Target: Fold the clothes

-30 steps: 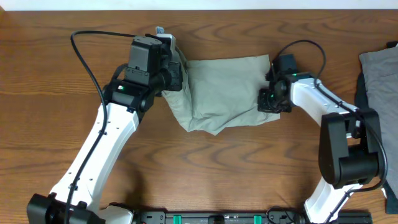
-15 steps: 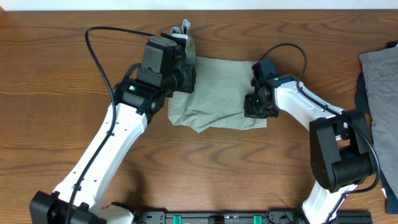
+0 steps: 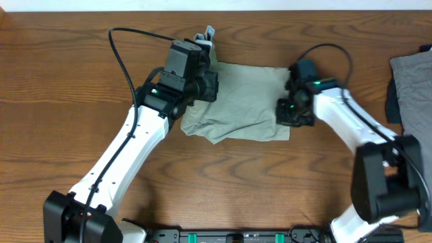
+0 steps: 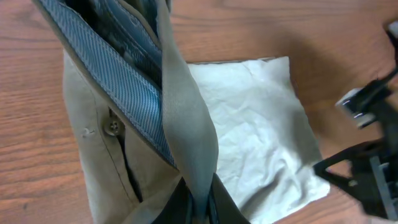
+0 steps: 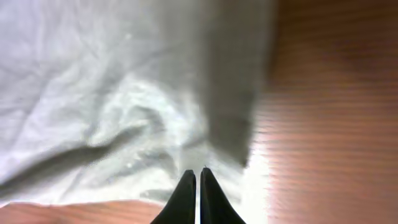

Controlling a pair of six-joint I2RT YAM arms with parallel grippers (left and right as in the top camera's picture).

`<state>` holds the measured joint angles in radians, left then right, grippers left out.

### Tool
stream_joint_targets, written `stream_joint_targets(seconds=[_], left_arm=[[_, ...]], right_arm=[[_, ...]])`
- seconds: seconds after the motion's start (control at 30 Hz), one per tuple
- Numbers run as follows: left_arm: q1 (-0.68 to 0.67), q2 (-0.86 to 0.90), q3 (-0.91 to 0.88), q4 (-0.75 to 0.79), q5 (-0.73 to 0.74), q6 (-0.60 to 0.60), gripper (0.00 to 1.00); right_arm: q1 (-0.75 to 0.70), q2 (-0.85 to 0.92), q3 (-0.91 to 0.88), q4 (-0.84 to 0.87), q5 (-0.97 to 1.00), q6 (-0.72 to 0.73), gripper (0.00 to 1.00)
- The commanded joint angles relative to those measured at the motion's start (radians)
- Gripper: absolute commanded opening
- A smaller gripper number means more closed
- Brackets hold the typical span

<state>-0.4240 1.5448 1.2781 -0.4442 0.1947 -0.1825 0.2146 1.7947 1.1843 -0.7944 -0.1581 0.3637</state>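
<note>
The khaki-green shorts (image 3: 236, 101) lie on the worktop (image 3: 67, 81) close to its far edge, about midway between the left and right edges. They are gathered into a compact, roughly rectangular bundle, not spread flat.

The left claw (image 4: 196, 202) is closed tight on a fold of the waistband end and holds it raised. The left wrist view shows the blue striped lining (image 4: 106, 74) turned outward, with the small button (image 4: 112, 127) just below it.

The right claw (image 5: 194, 196) has its tips pressed together at the opposite side of the bundle. It appears to be empty, just above the pale cloth near the hem, though the blur makes this hard to confirm.

I judge the fold to be partly made. The garment is already doubled into a smaller shape with a fairly straight far edge. The near-left corner of the bundle is rumpled and sticks out, and the waistband hangs from the left claw instead of lying on the pile.

What seems left is to lay that lifted end down onto the bundle, let go, and perhaps flatten the loose corner.

A grey garment (image 3: 412, 81) with a dark navy cloth (image 3: 391, 101) sits by the right edge, well apart from the shorts.
</note>
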Motion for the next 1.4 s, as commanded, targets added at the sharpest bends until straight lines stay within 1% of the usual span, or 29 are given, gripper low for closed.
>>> stream_joint_targets(seconds=[0.0, 0.23, 0.4, 0.53, 0.67, 0.83, 0.97, 1.27, 1.37], left_arm=[[-0.029, -0.002, 0.038, 0.009, -0.001, 0.006, 0.06], [-0.068, -0.001, 0.037, -0.002, -0.002, 0.006, 0.06], [-0.073, 0.019, 0.037, -0.002, -0.002, 0.006, 0.06], [-0.073, 0.028, 0.037, -0.002, -0.001, 0.002, 0.06], [-0.073, 0.028, 0.037, -0.002, -0.001, -0.005, 0.06], [-0.073, 0.028, 0.037, -0.002, -0.001, -0.013, 0.06], [-0.073, 0.028, 0.039, -0.009, -0.001, -0.013, 0.06], [-0.078, 0.028, 0.11, -0.083, -0.005, -0.013, 0.06], [-0.084, 0.028, 0.122, -0.081, -0.005, -0.013, 0.06]], right_arm=[[-0.059, -0.029, 0.003, -0.015, 0.005, 0.013, 0.05], [-0.141, -0.025, -0.003, 0.01, 0.005, 0.013, 0.04], [-0.144, -0.025, -0.003, 0.042, 0.012, -0.002, 0.03], [-0.142, -0.024, -0.01, 0.064, 0.063, -0.002, 0.01], [-0.141, -0.016, -0.044, 0.139, 0.063, -0.005, 0.01], [-0.137, -0.002, -0.124, 0.292, -0.009, -0.024, 0.01], [-0.13, 0.013, -0.171, 0.369, -0.011, -0.041, 0.01], [-0.113, 0.04, -0.178, 0.383, -0.01, -0.055, 0.01], [-0.106, 0.04, -0.179, 0.383, -0.006, -0.055, 0.01]])
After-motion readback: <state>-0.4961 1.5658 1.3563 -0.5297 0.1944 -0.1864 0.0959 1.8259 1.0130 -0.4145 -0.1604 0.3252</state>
